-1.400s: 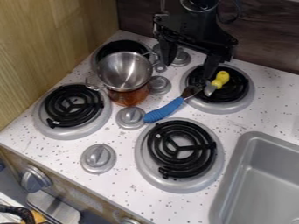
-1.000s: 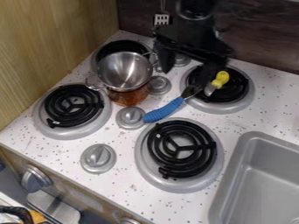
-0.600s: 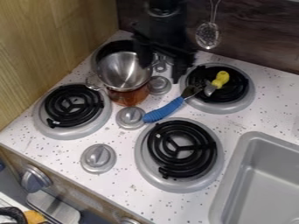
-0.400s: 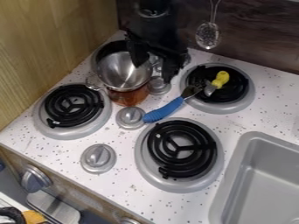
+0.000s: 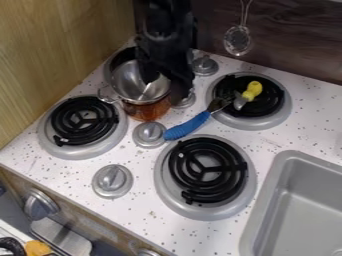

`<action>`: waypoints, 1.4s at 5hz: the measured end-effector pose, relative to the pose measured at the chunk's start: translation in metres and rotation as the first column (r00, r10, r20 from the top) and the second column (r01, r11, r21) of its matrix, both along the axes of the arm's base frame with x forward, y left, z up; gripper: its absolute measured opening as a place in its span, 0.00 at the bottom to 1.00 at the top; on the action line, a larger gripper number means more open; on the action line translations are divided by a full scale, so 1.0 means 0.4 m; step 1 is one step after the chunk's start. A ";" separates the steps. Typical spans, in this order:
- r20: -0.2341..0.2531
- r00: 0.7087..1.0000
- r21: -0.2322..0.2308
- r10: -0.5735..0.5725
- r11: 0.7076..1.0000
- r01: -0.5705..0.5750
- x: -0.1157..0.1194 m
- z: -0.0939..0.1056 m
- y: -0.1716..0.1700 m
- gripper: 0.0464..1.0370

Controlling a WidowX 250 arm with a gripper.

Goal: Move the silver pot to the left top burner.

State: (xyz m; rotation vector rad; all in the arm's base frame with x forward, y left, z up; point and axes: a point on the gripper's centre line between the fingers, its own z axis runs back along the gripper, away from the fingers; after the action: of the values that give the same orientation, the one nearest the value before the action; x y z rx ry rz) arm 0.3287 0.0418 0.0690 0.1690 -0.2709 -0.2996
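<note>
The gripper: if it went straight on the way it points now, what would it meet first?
Probably the silver pot, at its rim on the picture's right, between the spread fingers of the gripper; depth is unclear.

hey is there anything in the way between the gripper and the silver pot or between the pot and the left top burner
No, nothing visible. The gripper is already at the right side of the silver pot, and the left top burner is just behind the pot.

The end effector [image 5: 163,89] hangs at the silver pot [image 5: 129,81].
</note>
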 end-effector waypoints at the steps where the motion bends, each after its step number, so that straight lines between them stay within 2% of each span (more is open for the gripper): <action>1: 0.014 1.000 0.023 -0.010 1.000 0.010 0.010 -0.022 0.025 0.96; 2: 0.027 0.999 0.048 -0.030 0.998 0.029 0.014 -0.026 0.036 0.96; 3: 0.014 0.999 0.065 -0.032 0.997 0.031 0.012 -0.032 0.050 0.96; 4: 0.000 1.000 0.051 -0.022 0.998 0.022 0.017 -0.028 0.063 0.96; 5: 0.014 0.999 0.056 -0.033 0.998 0.032 0.025 -0.037 0.076 0.96; 7: 0.003 0.999 0.057 -0.035 0.998 0.035 0.022 -0.048 0.088 0.96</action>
State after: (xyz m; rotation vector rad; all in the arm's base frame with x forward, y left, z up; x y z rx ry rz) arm 0.3376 0.0770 0.0499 0.2213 -0.2697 -0.3420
